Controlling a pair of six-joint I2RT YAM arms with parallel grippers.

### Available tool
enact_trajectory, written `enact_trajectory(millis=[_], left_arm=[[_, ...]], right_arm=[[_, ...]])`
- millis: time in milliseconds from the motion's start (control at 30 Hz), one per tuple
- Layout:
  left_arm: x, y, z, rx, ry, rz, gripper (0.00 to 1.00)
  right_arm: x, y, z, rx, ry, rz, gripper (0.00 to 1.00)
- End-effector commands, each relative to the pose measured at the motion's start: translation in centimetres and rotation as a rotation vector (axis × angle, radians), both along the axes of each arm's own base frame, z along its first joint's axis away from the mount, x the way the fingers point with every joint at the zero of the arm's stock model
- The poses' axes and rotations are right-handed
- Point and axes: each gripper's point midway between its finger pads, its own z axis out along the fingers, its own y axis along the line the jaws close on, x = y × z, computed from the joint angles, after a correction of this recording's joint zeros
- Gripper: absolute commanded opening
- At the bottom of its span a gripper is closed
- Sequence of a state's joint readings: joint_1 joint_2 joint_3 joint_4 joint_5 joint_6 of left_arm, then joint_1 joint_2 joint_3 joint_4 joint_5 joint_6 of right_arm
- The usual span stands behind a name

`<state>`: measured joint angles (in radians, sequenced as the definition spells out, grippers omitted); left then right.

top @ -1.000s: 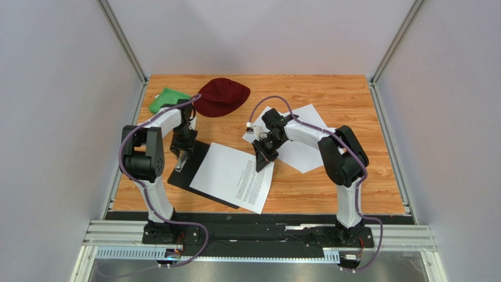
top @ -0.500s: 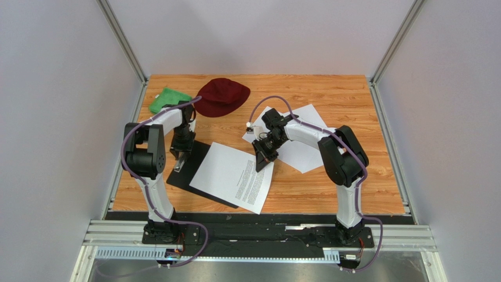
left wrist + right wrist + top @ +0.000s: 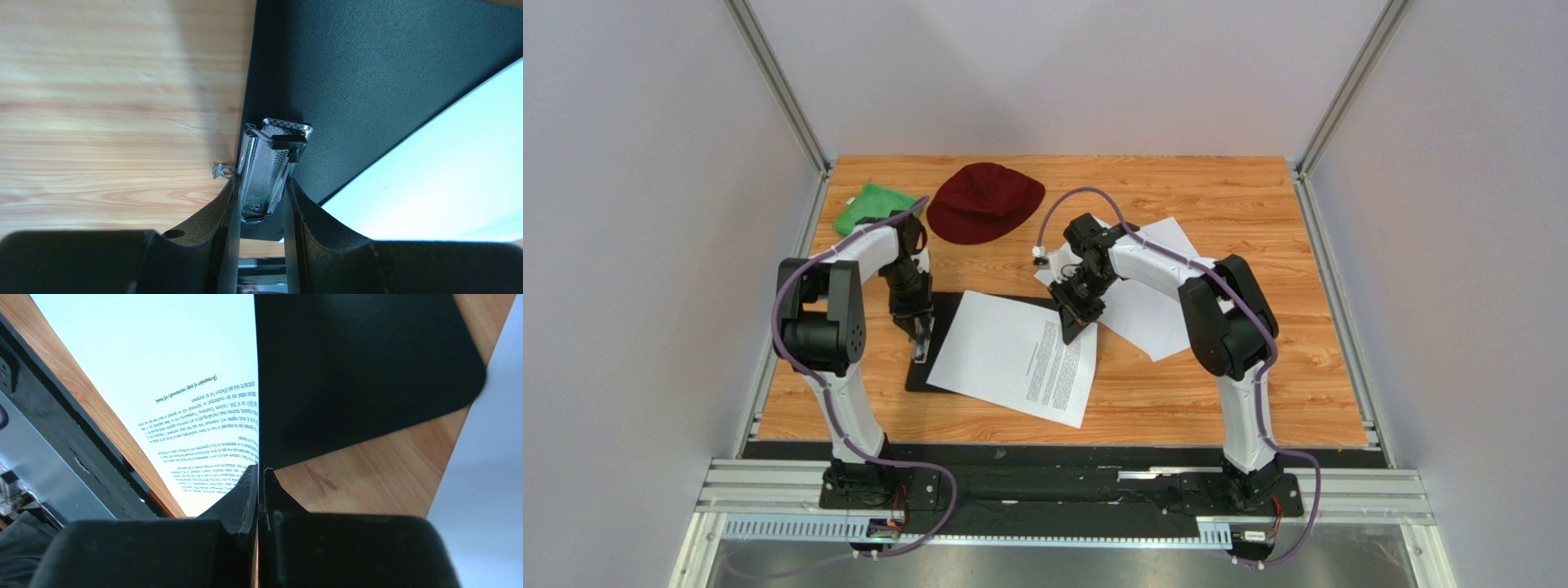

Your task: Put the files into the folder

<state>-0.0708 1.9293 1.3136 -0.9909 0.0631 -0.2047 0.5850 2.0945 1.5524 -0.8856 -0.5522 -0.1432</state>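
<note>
Your left gripper (image 3: 260,185) has closed on the clip (image 3: 271,162) of the clipboard (image 3: 944,321). Your right gripper (image 3: 260,474) is pinching the printed sheet (image 3: 1014,358) by its edge, and the left has turned and shifted the clipboard right beneath it, so tucking it under the clip looks near.

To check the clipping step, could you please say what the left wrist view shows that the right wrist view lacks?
Left wrist only: the silver clip pinched by the left end effector. Right wrist only: the text on the sheet, held in the shut right end effector. Both: the black folder, the sheet and the wooden table.
</note>
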Motion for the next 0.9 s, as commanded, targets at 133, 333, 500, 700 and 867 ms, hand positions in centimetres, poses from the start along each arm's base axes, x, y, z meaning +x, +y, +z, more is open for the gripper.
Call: enact_trajectory(millis=[133,333,500,700,867], left_arm=[[0.5,-4.8,3.2,-0.153,-0.126,0.091,0.47],[0.2,-3.5,4.4,-0.061,-0.157,0.014,0.56],[0.0,-3.3,3.6,-0.035,-0.139,-0.058,0.56],[0.2,-3.7,2.1,0.005,-0.117,-0.150,0.57],[0.7,-3.8,0.9,0.036,-0.107,-0.194,0.59]], right_arm=[[1.6,-1.0,2.0,0.000,-0.054,0.174,0.01],[2.7,-1.2,1.9,-0.015,-0.110,0.201,0.03],[2.8,-1.6,0.6,-0.051,-0.100,0.189,0.02],[3.3,-1.3,0.6,-0.044,-0.122,0.186,0.02],[3.2,-1.1,0.7,-0.037,-0.113,0.183,0.01]])
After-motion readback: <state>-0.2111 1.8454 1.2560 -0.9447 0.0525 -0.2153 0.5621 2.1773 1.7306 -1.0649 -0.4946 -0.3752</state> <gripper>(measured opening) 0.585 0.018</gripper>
